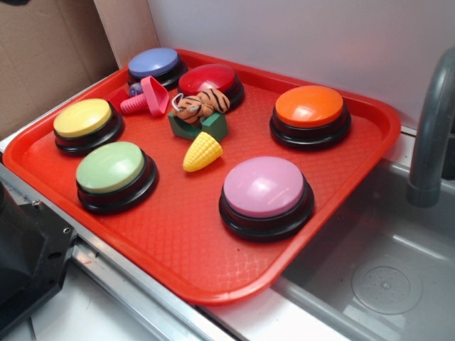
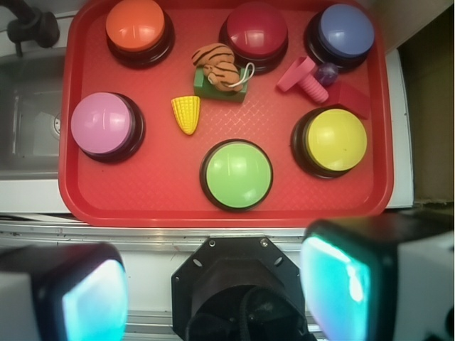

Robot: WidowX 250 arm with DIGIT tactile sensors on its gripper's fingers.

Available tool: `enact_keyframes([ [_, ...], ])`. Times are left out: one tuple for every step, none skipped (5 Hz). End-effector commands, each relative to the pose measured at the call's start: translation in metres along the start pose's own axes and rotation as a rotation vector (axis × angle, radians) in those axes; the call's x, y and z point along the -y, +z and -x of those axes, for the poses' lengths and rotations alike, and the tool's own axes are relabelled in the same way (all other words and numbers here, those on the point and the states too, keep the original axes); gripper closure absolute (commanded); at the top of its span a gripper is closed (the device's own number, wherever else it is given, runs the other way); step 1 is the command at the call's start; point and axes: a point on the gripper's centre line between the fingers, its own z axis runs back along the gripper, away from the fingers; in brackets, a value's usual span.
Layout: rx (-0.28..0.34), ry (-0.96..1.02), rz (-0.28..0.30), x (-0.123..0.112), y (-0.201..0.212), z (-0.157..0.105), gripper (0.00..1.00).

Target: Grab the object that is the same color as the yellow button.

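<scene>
**Corn cob sits loose mid-tray, tool parked off the near edge**

Exterior view first. A red tray (image 1: 341, 213) lies partly over the edge of a grey sink (image 1: 384, 277), with a grey faucet (image 1: 430, 135) rising at the right. Six domed buttons ring the tray. The yellow button (image 1: 84, 119) sits on the left side, with the green button (image 1: 112, 169) just beside it toward the front. A blue button (image 1: 154, 64) and a red button (image 1: 208, 80) stand at the back, an orange button (image 1: 310, 108) at the right, a pink button (image 1: 264, 188) at the front right. And there it is: the yellow corn cob (image 1: 202, 152), lying on its side in the open middle, touching nothing, pointed end toward the green button. Just behind it a striped tiger toy (image 1: 200, 105) rests on a green block (image 1: 199, 128). A pink plastic piece (image 1: 146, 99) lies between the blue button and the tiger. A dark piece of the robot shows at the lower left corner, too cropped to read.

Now the wrist view, looking straight down. The corn cob (image 2: 187, 114) lies between the pink button (image 2: 102, 123) and the green button (image 2: 237, 174), apart from both, with the tiger toy (image 2: 220, 66) above it. The yellow button (image 2: 336, 140) sits well to its right. The tool (image 2: 213, 288) hangs off the tray's near edge (image 2: 213, 213), its two fingers (image 2: 92, 298) spread wide and holding nothing.
</scene>
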Motion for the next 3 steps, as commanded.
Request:
enact_keyframes([
  [0.0,0.0,0.0,0.0,0.0,0.0,0.0],
  [0.072,-0.04,-0.013,0.004,-0.012,-0.011,0.0],
  [0.083,-0.072,-0.004,0.003,-0.029,-0.022,0.0],
])
